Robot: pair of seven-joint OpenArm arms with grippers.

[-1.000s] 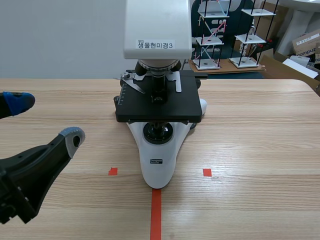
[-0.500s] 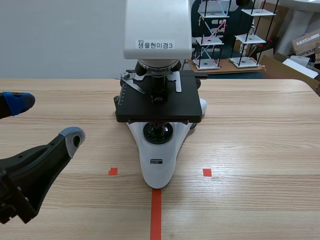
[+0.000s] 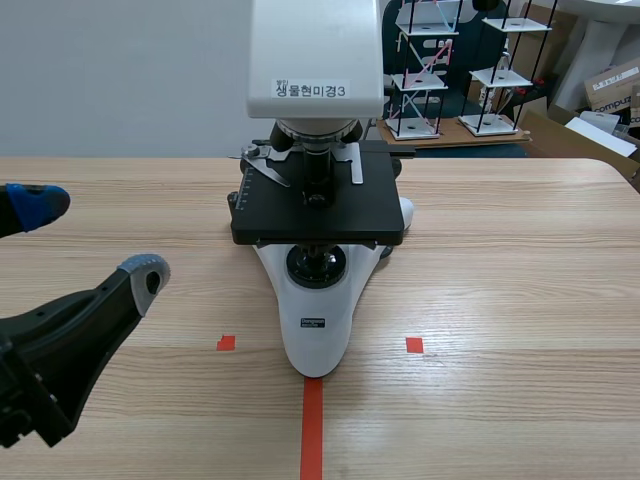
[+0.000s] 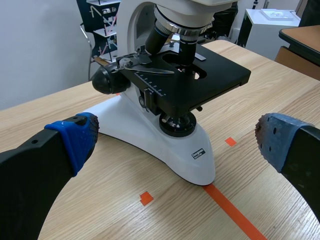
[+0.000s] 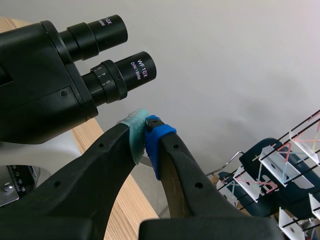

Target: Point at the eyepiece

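Presently the right gripper (image 5: 145,131), fingers (image 5: 112,165) pressed together on nothing to form a pointer, sits just beneath the nearer eyepiece (image 5: 131,72) atop the microscope (image 3: 316,50), while the left gripper (image 3: 90,237) hangs wide open beside its base.

Left tool (image 3: 90,238) has fingers spread wide; right tool (image 5: 146,131) has pads pressed together.

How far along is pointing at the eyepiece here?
Nearly complete. Done: the right hand is up by the binocular head, fingers shut into a pointer. In hand: its tips sit just beneath the nearer eyepiece, marked WF 10X; contact cannot be told. Left: at most closing that small gap. The left hand hangs open beside the microscope base, uninvolved.
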